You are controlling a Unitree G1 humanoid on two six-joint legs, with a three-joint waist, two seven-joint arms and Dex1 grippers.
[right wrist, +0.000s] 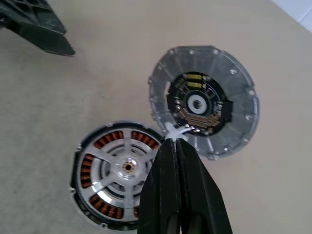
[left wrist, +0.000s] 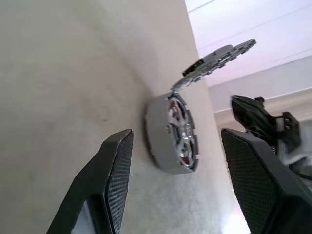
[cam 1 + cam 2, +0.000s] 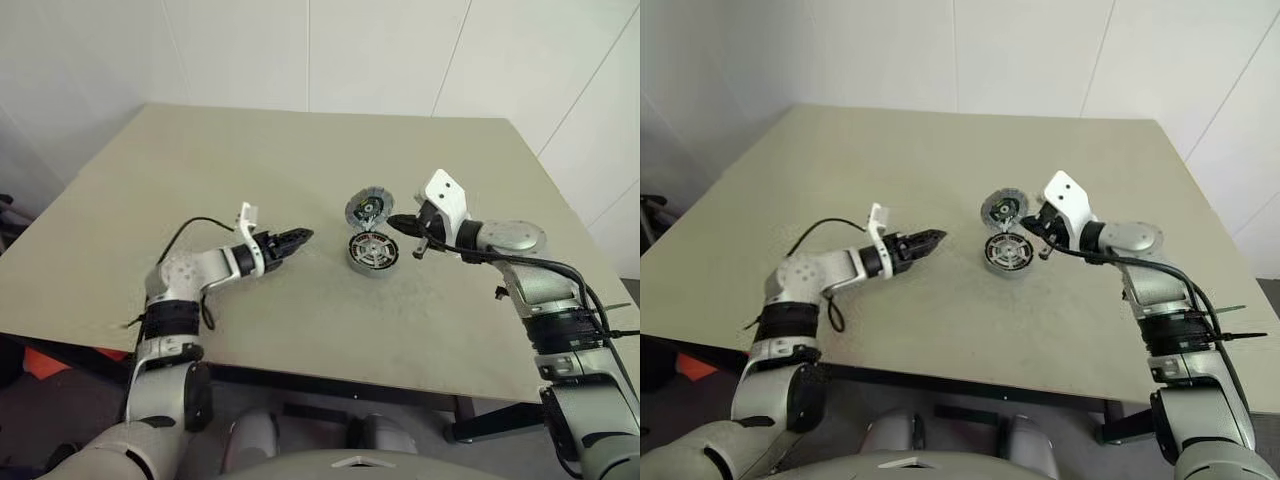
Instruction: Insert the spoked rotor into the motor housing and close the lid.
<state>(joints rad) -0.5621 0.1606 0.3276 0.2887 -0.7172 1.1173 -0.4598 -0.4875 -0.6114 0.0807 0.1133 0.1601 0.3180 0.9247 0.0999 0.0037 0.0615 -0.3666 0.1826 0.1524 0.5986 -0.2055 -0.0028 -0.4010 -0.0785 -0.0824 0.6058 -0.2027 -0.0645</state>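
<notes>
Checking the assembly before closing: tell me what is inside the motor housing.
The spoked rotor sits inside the motor housing, copper windings showing between its spokes. The right gripper, shut, covers the housing's near edge. The lid stands open.

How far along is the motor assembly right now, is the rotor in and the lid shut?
The silver-spoked rotor already sits inside the round dark motor housing, copper windings showing between its spokes. The ribbed grey disc lid stands open, tilted up from the housing's edge. The right hand, fingers shut, has its tips at the joint between lid and housing; the left hand is open, apart from the motor and empty. Left: swinging the lid down shut.
</notes>
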